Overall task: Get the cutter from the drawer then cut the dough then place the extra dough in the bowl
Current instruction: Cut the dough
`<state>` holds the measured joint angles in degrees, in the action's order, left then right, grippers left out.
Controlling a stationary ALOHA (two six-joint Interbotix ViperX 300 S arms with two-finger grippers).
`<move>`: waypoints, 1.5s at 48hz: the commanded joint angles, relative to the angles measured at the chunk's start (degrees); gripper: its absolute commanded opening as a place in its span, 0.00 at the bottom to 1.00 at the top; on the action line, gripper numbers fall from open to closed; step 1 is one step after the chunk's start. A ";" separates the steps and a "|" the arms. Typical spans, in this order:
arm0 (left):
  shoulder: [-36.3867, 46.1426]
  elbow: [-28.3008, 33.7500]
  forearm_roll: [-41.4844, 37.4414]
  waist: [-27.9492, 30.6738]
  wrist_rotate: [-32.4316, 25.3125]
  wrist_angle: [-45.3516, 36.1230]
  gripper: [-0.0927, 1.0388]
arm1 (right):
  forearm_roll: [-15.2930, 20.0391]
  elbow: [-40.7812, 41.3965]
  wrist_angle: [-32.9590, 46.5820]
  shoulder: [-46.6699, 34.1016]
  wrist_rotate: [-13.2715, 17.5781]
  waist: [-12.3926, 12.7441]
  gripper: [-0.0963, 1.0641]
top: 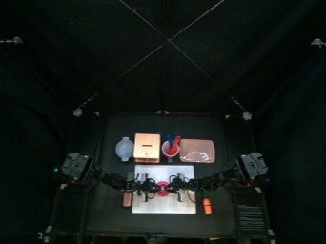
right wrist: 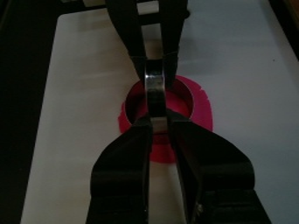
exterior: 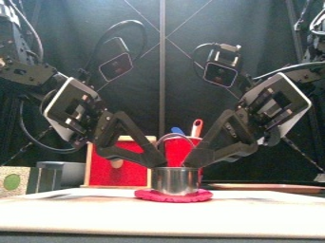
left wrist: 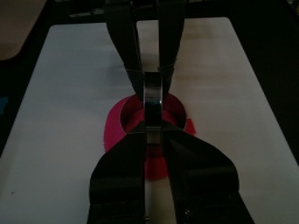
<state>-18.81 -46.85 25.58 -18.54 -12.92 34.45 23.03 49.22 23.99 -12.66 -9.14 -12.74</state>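
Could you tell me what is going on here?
Both arms are on the round metal cutter, standing on the flat pink-red disc of dough on the white cutting board. The left gripper and the right gripper each clamp its rim from opposite sides; the dough lies around it, not yet lifted.

Cutter (exterior: pixel 181 179) atop dough (exterior: pixel 147 196), seemingly on board (right wrist: pixel 87 131)
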 commanded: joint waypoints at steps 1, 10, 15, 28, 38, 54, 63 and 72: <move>-2.02 -0.09 -0.09 -0.35 0.44 -3.16 0.39 | 0.44 0.26 -3.69 -3.96 0.62 1.14 0.54; -2.11 0.09 -0.09 -0.44 0.44 -5.45 0.39 | 0.44 0.18 -3.87 -3.96 0.53 1.41 0.54; -2.20 0.09 -0.09 -0.35 0.53 -6.50 0.39 | 0.44 0.18 -3.96 -3.96 0.53 1.49 0.54; -2.55 0.18 -0.09 -0.35 0.53 -7.12 0.37 | 0.44 0.18 -4.22 -3.96 0.53 1.49 0.54; -3.25 0.53 -0.09 -0.35 0.53 -7.73 0.37 | 0.44 0.18 -4.48 -3.96 0.62 1.58 0.54; -3.60 0.70 -0.18 -0.35 0.53 -8.26 0.37 | 0.44 0.18 -4.57 -3.96 0.53 1.58 0.54; -3.60 0.70 -0.09 -0.44 0.53 -8.26 0.37 | 0.18 0.18 -4.66 -4.13 0.53 1.93 0.54; -3.60 0.79 -0.18 -0.26 0.26 -8.26 0.37 | 0.00 0.09 -5.27 -4.13 0.53 2.02 0.54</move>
<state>-18.72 -45.79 25.66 -18.37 -12.92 30.15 22.85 48.96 21.88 -12.66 -9.14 -12.13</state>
